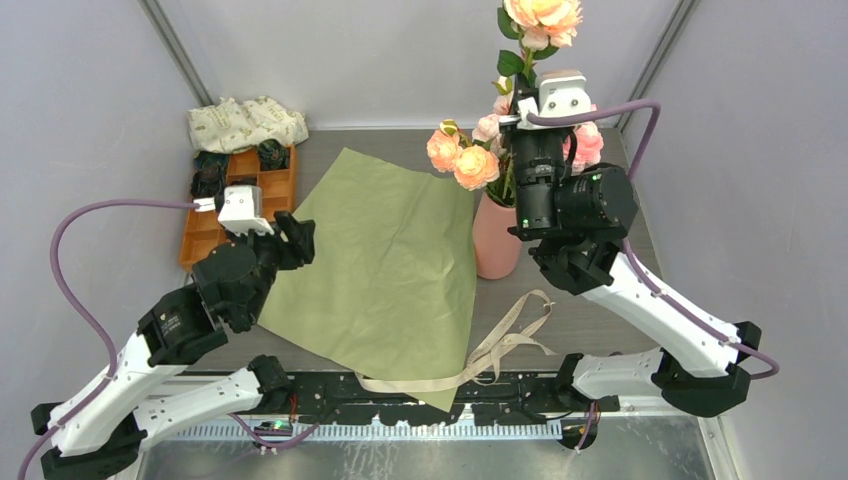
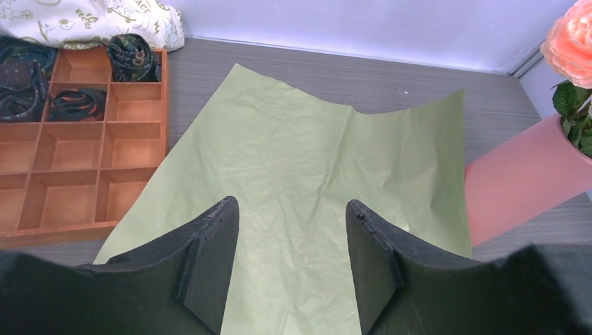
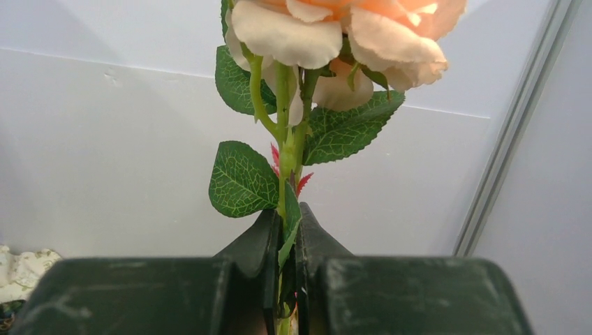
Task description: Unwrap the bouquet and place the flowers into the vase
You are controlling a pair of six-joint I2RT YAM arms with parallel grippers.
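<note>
The bouquet's paper (image 1: 390, 260), olive-green side up, lies spread flat across the middle of the counter (image 1: 590, 320).

At the far left, a cream printed cloth bundle (image 1: 245, 123) sits at the back. It touches the far end of an orange compartment tray (image 1: 215, 235), whose back cells hold dark coiled items (image 2: 73, 105).

Just right of the tray, the left tool (image 2: 290, 216) hovers over the paper's left part, its jaws standing about half apart with nothing between them.

A beige ribbon (image 1: 505, 340) trails loose on the counter off the paper's near right corner.

Just beside the paper's right edge stands the salmon-pink vase (image 1: 493, 245), upright, with several pink and peach flowers (image 1: 470, 160) in its mouth.

Above the vase, the right tool (image 3: 286, 223) is pinched narrow on the green stem of one more peach flower (image 1: 542, 18). The flower is held upright with its bloom high over the others. The arm hides whether its stem end reaches the vase mouth.
</note>
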